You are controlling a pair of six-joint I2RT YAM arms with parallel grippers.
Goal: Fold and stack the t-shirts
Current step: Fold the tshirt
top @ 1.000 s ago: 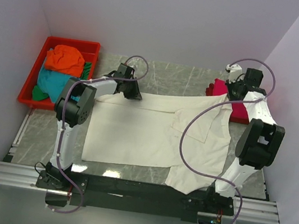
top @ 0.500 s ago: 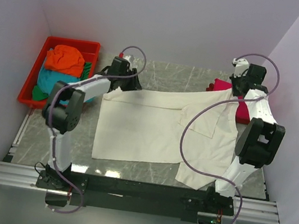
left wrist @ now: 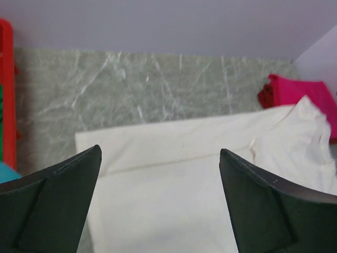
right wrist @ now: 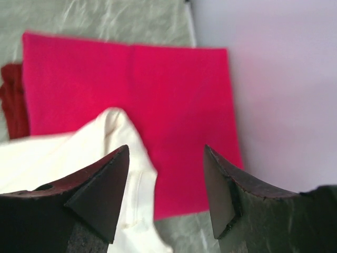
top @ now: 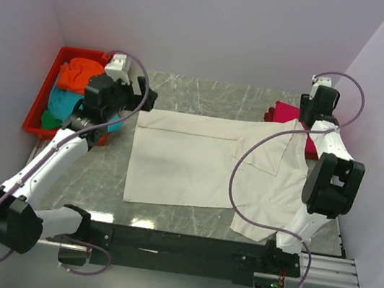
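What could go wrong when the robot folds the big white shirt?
1. The white shirt has its far corner lying on the folded pink shirt, right under the open right tool. A grab there might lift both.
2. The purple cable on the right arm hangs over the white shirt and could drag and wrinkle it.

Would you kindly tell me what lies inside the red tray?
An orange t-shirt, a teal t-shirt and some green cloth, all bunched; anything beneath them is covered.
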